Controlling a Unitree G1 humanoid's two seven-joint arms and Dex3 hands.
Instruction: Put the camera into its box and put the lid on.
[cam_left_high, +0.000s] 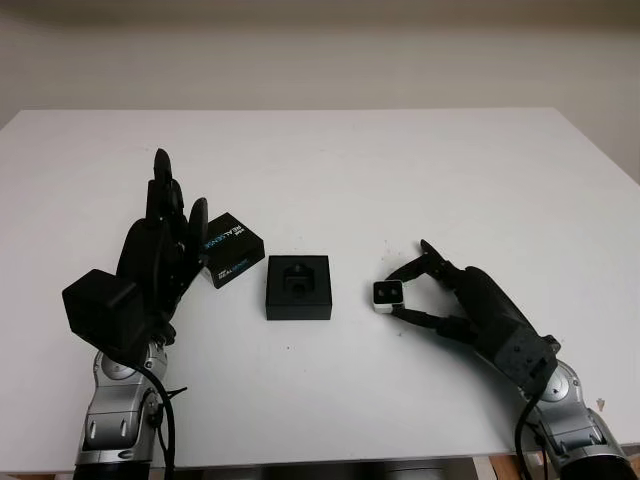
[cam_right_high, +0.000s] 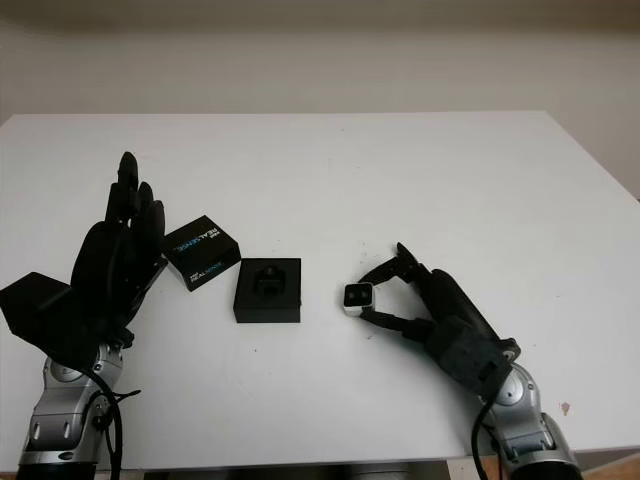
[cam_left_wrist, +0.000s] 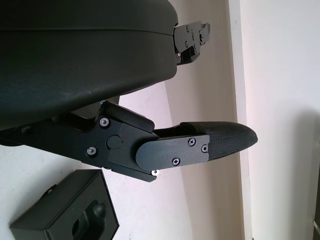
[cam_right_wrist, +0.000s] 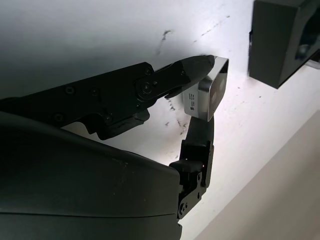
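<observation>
Right hand (cam_left_high: 405, 293) pinches the camera (cam_left_high: 388, 294) low over the tabletop (cam_left_high: 400, 170), just right of the open box (cam_left_high: 298, 287). Left hand (cam_left_high: 165, 245), open, stands beside the lid (cam_left_high: 232, 246), left of the box.

A white counter (cam_left_high: 420, 170) carries the things. Near its middle sits an open black box (cam_left_high: 298, 287) with a moulded insert. Just beside it, toward the robot's left, lies the black printed lid (cam_left_high: 233, 248), turned at an angle. To the box's right, a small silver camera (cam_left_high: 388, 296) is at the counter's surface.
</observation>
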